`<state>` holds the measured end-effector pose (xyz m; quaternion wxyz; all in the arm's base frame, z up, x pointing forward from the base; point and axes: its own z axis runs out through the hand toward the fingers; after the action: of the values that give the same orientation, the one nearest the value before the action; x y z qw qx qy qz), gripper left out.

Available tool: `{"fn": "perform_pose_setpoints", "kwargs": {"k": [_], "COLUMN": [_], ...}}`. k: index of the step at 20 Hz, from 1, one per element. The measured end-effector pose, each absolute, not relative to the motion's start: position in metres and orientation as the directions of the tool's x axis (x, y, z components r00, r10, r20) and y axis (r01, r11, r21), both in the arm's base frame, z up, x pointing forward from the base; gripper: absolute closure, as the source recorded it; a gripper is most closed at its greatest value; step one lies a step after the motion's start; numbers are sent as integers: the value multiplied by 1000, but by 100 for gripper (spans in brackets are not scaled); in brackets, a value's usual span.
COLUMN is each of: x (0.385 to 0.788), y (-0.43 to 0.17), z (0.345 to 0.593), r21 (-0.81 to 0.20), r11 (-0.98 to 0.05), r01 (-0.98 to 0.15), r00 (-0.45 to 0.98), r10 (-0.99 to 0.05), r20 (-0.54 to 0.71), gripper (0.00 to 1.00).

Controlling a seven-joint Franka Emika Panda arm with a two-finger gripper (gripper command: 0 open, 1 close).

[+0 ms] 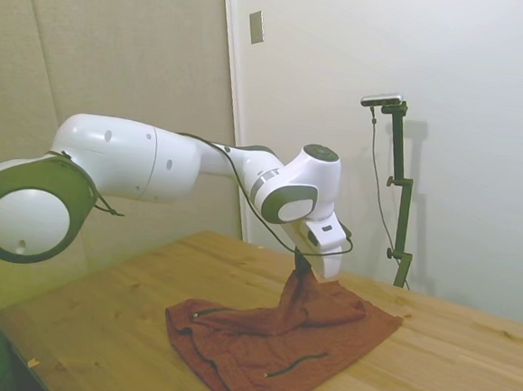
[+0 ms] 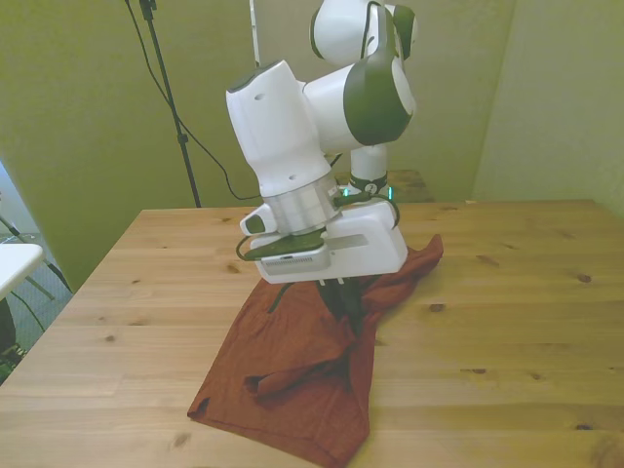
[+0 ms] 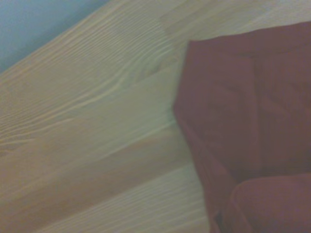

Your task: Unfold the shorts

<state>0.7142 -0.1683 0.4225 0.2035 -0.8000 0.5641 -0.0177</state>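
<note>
My dark fingers were pinched together on a peak of the rust-brown soft fabric shorts, with the cloth drawn up into a tent under my two-finger gripper. I judged this the lift step of the unfold: fabric gripped, raised a little, fold not yet opened.

Next move, as I judged it, called for carrying the pinched layer up and across so it peels off the layer below, then lowering it flat without dragging the whole garment.

The shorts were limp and matte, creased and sagging from the grip point, the rest lying in the middle of the pale wooden plank table, toward its near edge in the front view. A dark slit showed on the flat part in the side view. A doubled-over flap sat on the front view's left. The wrist view showed only blurred red-brown cloth against wood grain. My white wrist housing sat just above the cloth.
</note>
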Motion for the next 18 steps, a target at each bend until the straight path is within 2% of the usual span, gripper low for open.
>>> {"fn": "perform_pose_setpoints", "kwargs": {"k": [4,8,18], "x": [743,767,794], "y": [-128,-88,-19], "z": [425,415,418], "r21": [-363,-368,-393], "r11": [-292,-322,-373], "r01": [-885,-872,-840], "r00": [398,441,506], "r10": [-879,-844,-801], "r20": [-264,-306,-322], "gripper": [100,100,100]}}
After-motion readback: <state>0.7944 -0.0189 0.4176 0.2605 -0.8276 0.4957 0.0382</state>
